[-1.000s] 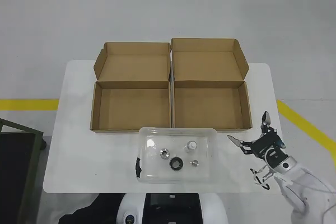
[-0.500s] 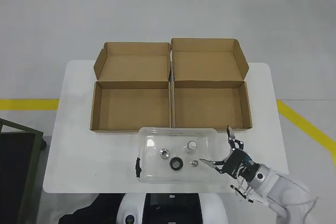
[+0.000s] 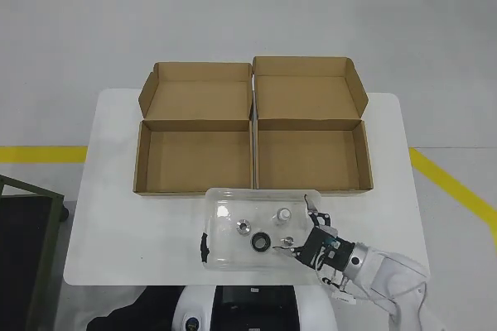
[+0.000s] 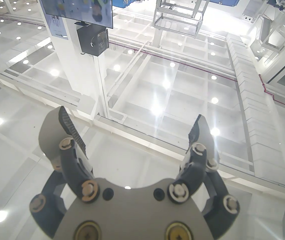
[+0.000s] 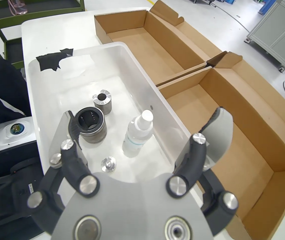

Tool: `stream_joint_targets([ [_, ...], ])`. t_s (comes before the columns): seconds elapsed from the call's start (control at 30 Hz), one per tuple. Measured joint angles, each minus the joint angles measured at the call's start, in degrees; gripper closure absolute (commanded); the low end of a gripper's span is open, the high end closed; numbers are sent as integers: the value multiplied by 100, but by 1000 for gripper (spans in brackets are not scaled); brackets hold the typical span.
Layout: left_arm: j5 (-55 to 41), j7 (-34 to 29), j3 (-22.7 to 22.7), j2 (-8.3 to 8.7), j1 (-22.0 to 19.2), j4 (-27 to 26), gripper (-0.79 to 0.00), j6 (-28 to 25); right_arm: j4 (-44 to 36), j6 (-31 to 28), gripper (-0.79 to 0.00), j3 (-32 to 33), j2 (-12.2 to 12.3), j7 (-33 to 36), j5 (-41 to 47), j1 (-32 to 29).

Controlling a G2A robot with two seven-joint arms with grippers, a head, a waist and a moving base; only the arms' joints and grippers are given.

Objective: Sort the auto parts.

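Small bottle [image 5: 137, 136] has a pale label, too small to read. Right gripper [image 3: 302, 227] hangs well above the right end of the clear bin [image 3: 224, 197], jaws spread, gripping nothing. Left gripper [image 4: 130, 116] points at the ceiling, jaws apart, nothing held. The bin holds the bottle, a dark-bored bearing [image 5: 90, 126], a metal cylinder [image 5: 102, 102] and a small knob [image 5: 108, 164]. Black tape [image 5: 53, 59] is stuck on the bin's left end. Just beyond, left box [image 3: 195, 161] and right box [image 3: 311, 157] sit open with bare floors.

Bin [image 5: 142, 76]: clear glossy plastic. Boxes [image 3: 195, 161]: matt brown cardboard. Bearing [image 5: 90, 125], bushing [image 5: 102, 102]: smooth dull metal. Table [image 3: 124, 165]: glossy white.
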Motion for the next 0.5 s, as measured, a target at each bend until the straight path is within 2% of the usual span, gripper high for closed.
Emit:
stream_joint_targets([
  [0.4, 0, 0, 0, 0, 0, 0, -785, 0, 389, 34, -785, -304, 38, 506, 282, 399],
  [0.47, 0, 0, 0, 0, 0, 0, -785, 0, 423, 50, -730, -328, 46, 623, 319, 454],
  [0.5, 0, 0, 0, 0, 0, 0, -785, 0, 435, 57, -653, -336, 50, 674, 331, 475],
])
